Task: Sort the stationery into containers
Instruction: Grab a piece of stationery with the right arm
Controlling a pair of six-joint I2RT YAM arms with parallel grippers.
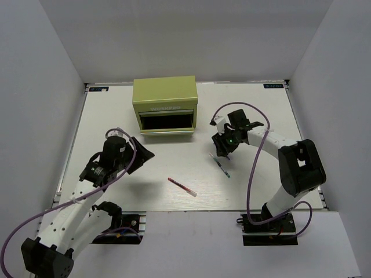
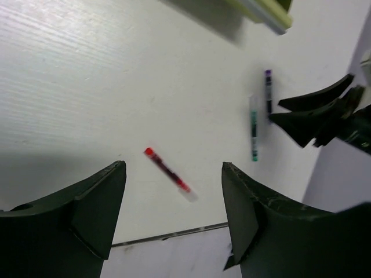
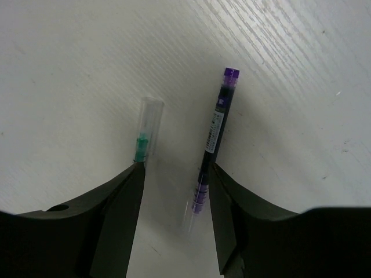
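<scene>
The tool chest [image 1: 165, 92] is yellow-green, the table [image 1: 116, 116] white. The red pen [image 2: 167, 171] has a clear end, the dark pen [image 3: 214, 139] purple ends, the clear pen [image 3: 146, 132] a green core.

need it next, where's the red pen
Top view: the red pen lies on the table near its front edge, centre, left of the green pen.

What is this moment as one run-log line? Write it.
left gripper: jaws open, red pen ahead | right gripper: jaws open astride purple-ended pen, green-tipped pen beside | chest drawer: open
</scene>
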